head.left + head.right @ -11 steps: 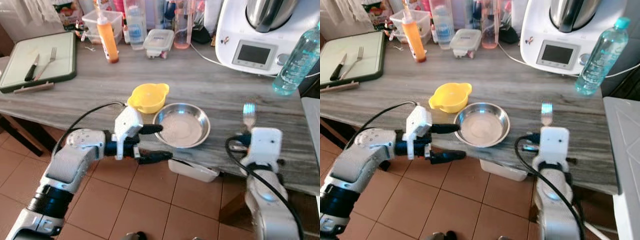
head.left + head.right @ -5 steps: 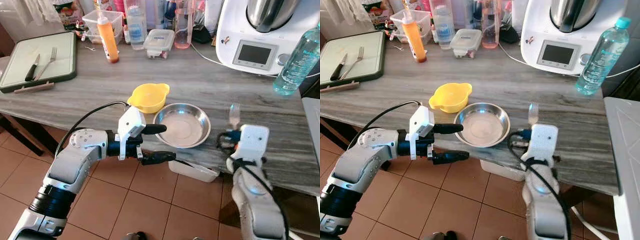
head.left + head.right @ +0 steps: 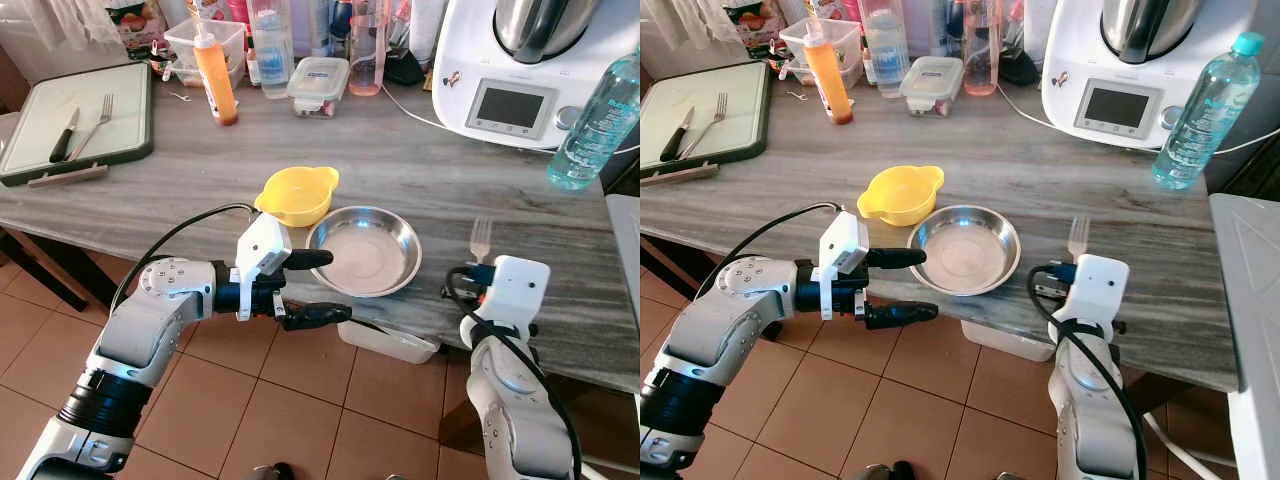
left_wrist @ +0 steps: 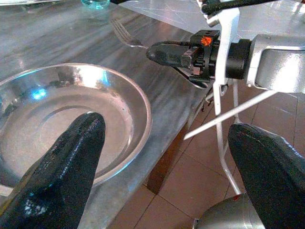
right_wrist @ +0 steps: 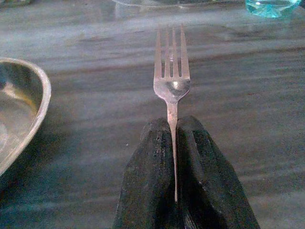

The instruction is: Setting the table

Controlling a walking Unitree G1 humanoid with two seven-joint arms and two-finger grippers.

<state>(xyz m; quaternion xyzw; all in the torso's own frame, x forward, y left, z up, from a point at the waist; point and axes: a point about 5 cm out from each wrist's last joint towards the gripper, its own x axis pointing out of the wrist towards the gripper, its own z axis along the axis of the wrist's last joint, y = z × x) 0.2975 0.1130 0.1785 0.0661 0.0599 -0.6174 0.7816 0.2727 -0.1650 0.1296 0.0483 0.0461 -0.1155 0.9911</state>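
So the right gripper [image 5: 174, 157] is clamped on the handle of a fork [image 5: 171, 76], tines pointing away over the worktop [image 3: 400, 160], just to the right of the steel bowl [image 3: 362, 250] near the front edge. The left gripper [image 3: 310, 287] hangs at the near left of that bowl with its 2 fingers spread wide and nothing in them, 1 finger over the rim and 1 out past the worktop edge. I can't tell from these shots whether the fork is touching the wood or just above it. What could go wrong, I'd guess: the fork sits close to the front edge, so if it gets let go while tilted or with the handle overhanging, it could tip off onto the tile floor. The grip is also only on the thin handle, so it might twist and land crooked. And the left finger is so near the bowl that a small nudge could shove it into the yellow bowl [image 3: 297, 193] touching it behind. Count: 2 bowls (1 steel, 1 yellow), 2 forks (the held one plus 1 on the green tray [image 3: 120, 145] far left), 1 knife [image 3: 63, 136] beside that second fork [image 3: 95, 124], 1 water bottle [image 3: 596, 120] far right.
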